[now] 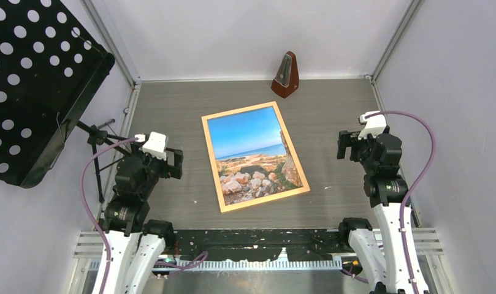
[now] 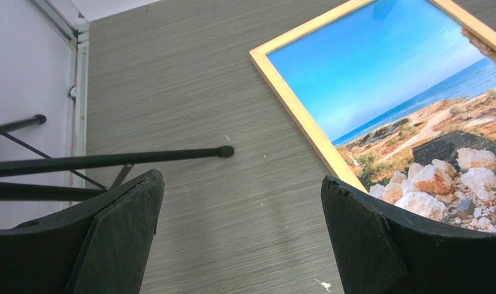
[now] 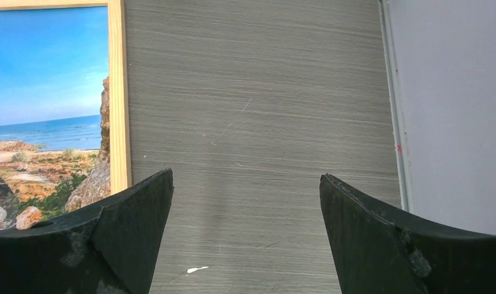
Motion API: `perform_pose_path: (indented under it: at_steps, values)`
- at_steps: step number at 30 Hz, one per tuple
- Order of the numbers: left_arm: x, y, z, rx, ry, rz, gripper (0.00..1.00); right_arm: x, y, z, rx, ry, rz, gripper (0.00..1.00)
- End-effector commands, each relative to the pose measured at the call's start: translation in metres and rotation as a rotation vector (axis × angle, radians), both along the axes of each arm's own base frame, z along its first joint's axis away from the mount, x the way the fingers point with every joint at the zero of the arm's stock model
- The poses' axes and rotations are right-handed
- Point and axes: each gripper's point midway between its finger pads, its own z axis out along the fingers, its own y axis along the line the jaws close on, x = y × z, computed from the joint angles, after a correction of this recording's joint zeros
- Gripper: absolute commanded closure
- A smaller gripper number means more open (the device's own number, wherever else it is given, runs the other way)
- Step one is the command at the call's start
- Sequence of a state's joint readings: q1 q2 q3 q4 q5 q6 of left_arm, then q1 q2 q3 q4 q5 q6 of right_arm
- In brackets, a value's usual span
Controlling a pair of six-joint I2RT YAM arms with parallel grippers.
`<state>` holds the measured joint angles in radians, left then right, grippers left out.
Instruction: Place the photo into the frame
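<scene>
Well, the photo [image 1: 251, 153] looks seated inside the frame [image 1: 212, 162], lying flat mid-tabletop [image 1: 331, 110], slightly skewed. Left hand [image 2: 240, 177] and right hand [image 3: 245, 177] are both spread apart, empty, near opposite side edges. Best play: check the corners, don't nudge the moulding.

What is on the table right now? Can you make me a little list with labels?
table: grey wood-grain top
frame: thin light-wood rectangular picture frame, lying flat on the table, a bit askew
photo: large rectangular print of blue sky, sea and pale rocks, face up inside the frame
left gripper: open, empty, left of the frame
right gripper: open, empty, right of the frame
far edge: brown wooden pyramid-shaped metronome, upright
far left: black perforated metal music stand
</scene>
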<state>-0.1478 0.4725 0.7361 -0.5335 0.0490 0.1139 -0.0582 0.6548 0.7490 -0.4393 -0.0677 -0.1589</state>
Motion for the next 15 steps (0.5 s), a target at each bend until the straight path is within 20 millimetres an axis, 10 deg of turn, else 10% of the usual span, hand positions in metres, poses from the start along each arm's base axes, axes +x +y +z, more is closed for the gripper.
perform_pose_path:
  at_steps: [1,15]
  values:
    - [0.008,0.006,0.005,-0.020,-0.070,0.044,0.00,0.005,-0.012,0.017,-0.040,-0.070,-0.052,0.05]
    - [0.016,0.021,-0.010,-0.006,-0.082,0.100,0.00,0.005,-0.029,0.009,-0.126,-0.064,-0.114,0.05]
